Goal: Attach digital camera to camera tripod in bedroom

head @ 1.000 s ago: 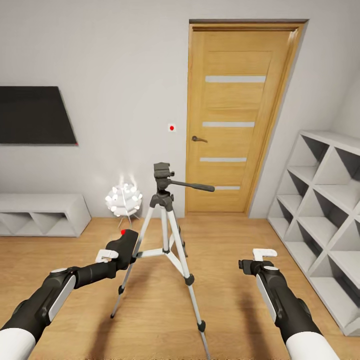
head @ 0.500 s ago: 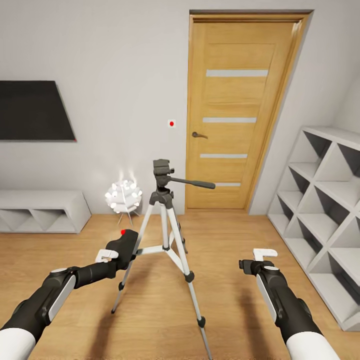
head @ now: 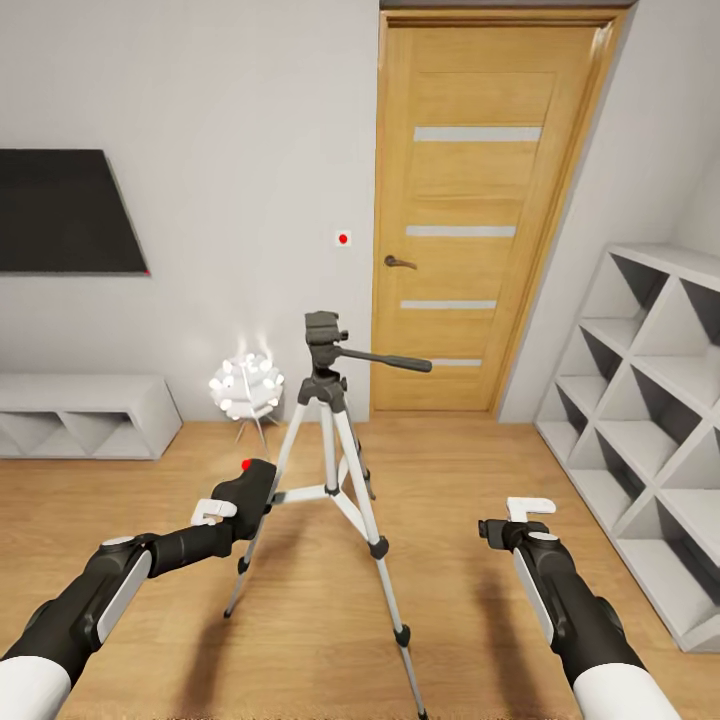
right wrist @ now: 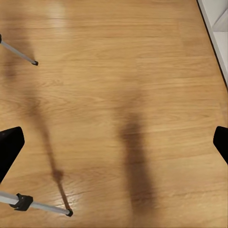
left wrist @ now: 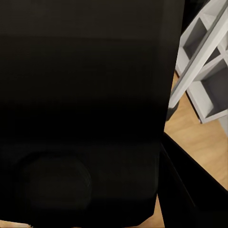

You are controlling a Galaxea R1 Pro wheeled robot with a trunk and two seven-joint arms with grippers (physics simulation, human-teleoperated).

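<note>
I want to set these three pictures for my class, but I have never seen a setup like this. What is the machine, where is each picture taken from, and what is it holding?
This is a simulated two-armed robot in a bedroom. The big picture comes from a camera on its head, looking over both arms. Its left gripper holds the digital camera, black with a red dot. The right gripper is open and holds nothing. On the wood floor ahead stands the camera tripod, with a door behind it. The other two pictures come from cameras near each gripper: the left one sees the dark digital camera up close, the right one sees floor and tripod feet.
</note>
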